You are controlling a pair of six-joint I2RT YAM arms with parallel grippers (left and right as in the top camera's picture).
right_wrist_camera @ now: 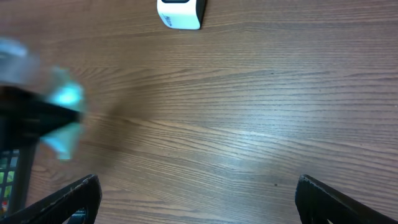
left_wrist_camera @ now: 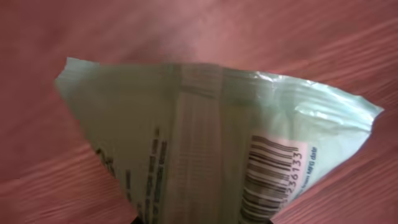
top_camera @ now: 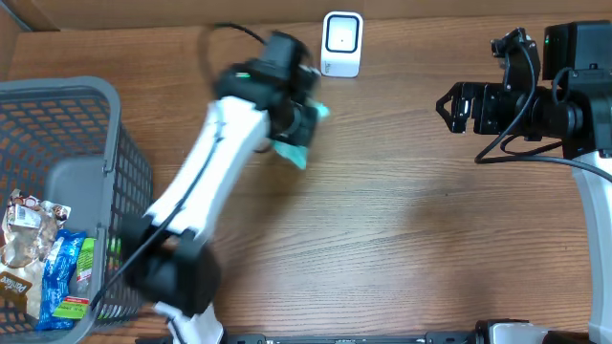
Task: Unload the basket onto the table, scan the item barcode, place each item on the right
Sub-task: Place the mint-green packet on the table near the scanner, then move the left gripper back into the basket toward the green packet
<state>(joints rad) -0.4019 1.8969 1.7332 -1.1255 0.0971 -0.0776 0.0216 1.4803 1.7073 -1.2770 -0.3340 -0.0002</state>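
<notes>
We are judging the task to be about midway. The left gripper (top_camera: 304,122) is clamping tight on a pale green packet (top_camera: 293,153) and holding it above the table (top_camera: 402,220), near the white scanner (top_camera: 341,43) at the far edge but apart from it. The picking up is looking done; the scan itself is not yet done.

In the left wrist view the barcode (left_wrist_camera: 270,177) is showing on the lower right of the packet, facing that camera. We are judging that it is needing to be turned toward the scanner's face and brought closer. The right gripper (top_camera: 451,105) is standing wide and holding nothing, off to the right and well apart from both packet and scanner. The basket (top_camera: 115,124) at the left is holding more wrapped goods.

Much is escaping us. The packet is hiding the left fingers in their own camera, and the barcode is running off the bottom edge there. From overhead the left arm and packet are coming out blurred, so we are not telling which way the barcode is facing the scanner. In the right wrist view the packet is only a smeared patch, and the scanner is being cut off at the top. We are not seeing any sign that a read is happening.
</notes>
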